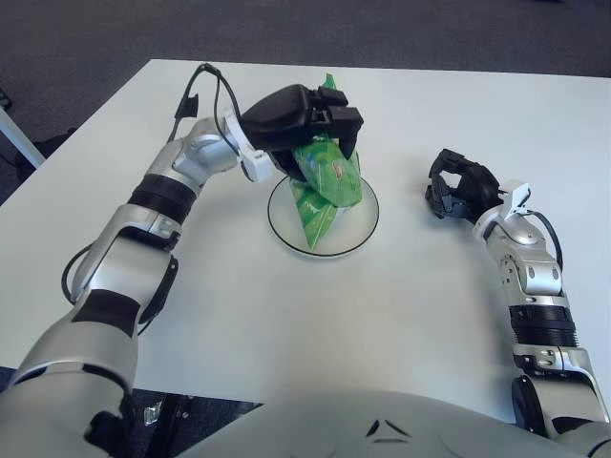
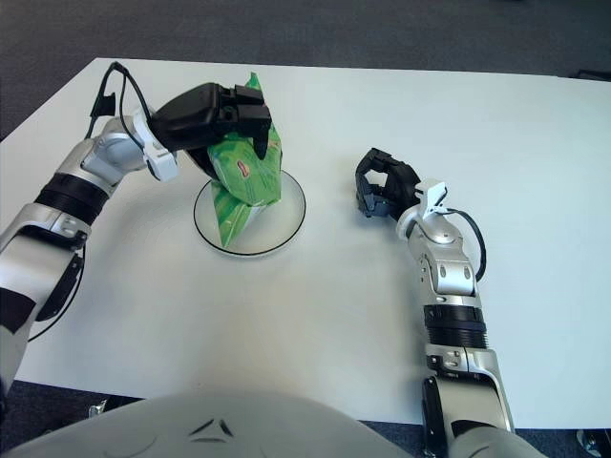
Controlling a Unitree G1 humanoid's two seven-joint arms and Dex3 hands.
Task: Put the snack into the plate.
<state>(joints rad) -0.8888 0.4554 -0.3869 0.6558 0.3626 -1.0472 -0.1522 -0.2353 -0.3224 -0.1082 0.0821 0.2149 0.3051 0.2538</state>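
- Left hand [image 1: 315,119] clamped on the green snack [image 1: 325,186], holding it over the plate [image 1: 358,234]; the bag's lower tip reaches the plate's 6 o'clock side.
- Right hand [image 1: 458,189] at the plate's 3 o'clock, fingers curled, empty.

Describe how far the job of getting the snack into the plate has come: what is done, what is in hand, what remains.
Done: the snack is picked up and brought over the plate, its lower end down inside the rim. In hand: the left hand grips the top of the bag above the plate. Left: letting go so the bag lies in the plate. The right hand shows idle to the right of the plate.
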